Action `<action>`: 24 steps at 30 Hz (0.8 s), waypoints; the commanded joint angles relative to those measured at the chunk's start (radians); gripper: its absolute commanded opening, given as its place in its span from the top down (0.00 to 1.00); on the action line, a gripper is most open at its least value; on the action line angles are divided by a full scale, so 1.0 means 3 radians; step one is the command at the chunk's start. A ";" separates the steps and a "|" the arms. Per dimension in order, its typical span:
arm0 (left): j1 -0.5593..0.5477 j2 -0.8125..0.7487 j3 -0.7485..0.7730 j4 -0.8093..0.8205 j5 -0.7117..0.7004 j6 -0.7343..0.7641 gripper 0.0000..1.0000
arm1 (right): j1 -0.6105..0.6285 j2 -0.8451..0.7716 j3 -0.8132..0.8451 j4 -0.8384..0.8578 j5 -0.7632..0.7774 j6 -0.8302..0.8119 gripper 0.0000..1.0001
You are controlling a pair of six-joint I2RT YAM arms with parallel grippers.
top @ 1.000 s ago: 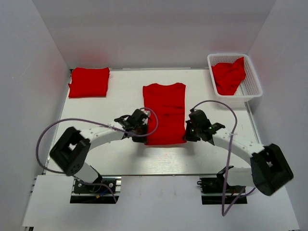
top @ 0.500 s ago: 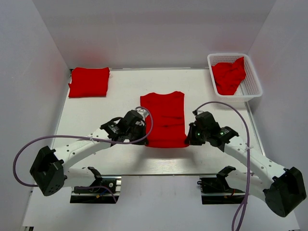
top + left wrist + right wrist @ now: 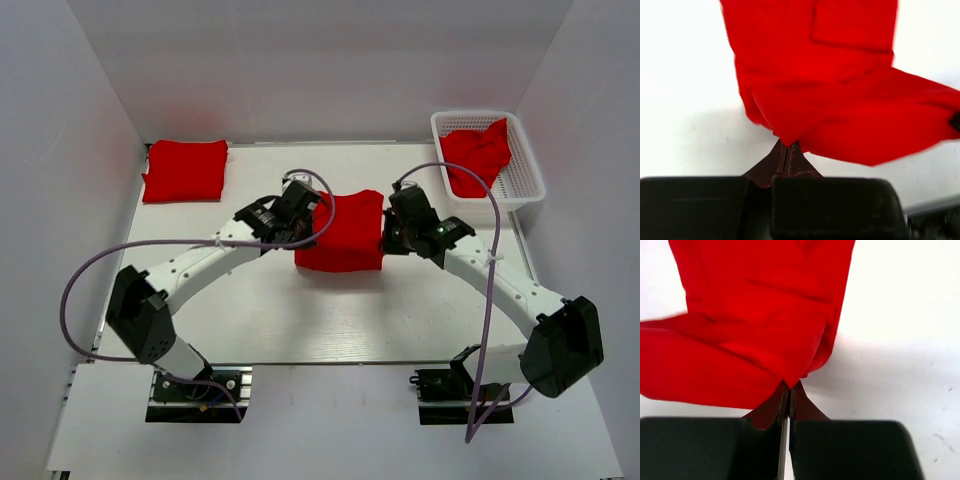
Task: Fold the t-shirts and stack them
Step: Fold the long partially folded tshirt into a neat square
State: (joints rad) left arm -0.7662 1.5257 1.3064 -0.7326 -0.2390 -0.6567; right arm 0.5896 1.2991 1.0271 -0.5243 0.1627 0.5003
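White counter (image 3: 250, 320), mid-fold: near hem of the t-shirt (image 3: 340, 240) now carried up toward its collar.
Left end effector (image 3: 786, 150) and right end effector (image 3: 789, 390) each clamp a hem corner; halving looks nearly done.

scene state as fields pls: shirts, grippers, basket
centre t-shirt: mid-table, near part lifted and doubled over the far part, pinched at both sides
left gripper: shut on centre t-shirt, left edge
right gripper: shut on centre t-shirt, right edge
folded t-shirt: flat at far left corner of table, apart from both arms
basket: white mesh, far right, holds a crumpled t-shirt
fold stage: held edge not yet laid down
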 commanded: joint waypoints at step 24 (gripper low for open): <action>0.0729 0.1020 0.1198 -0.0069 -0.0145 0.0215 1.00 | -0.0559 0.1319 0.1377 0.0050 -0.0113 -0.0374 1.00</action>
State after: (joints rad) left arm -0.5797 1.8389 1.6211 -0.7509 -0.2646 -0.6201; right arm 0.4496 1.6707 1.3846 -0.5076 0.1249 0.4175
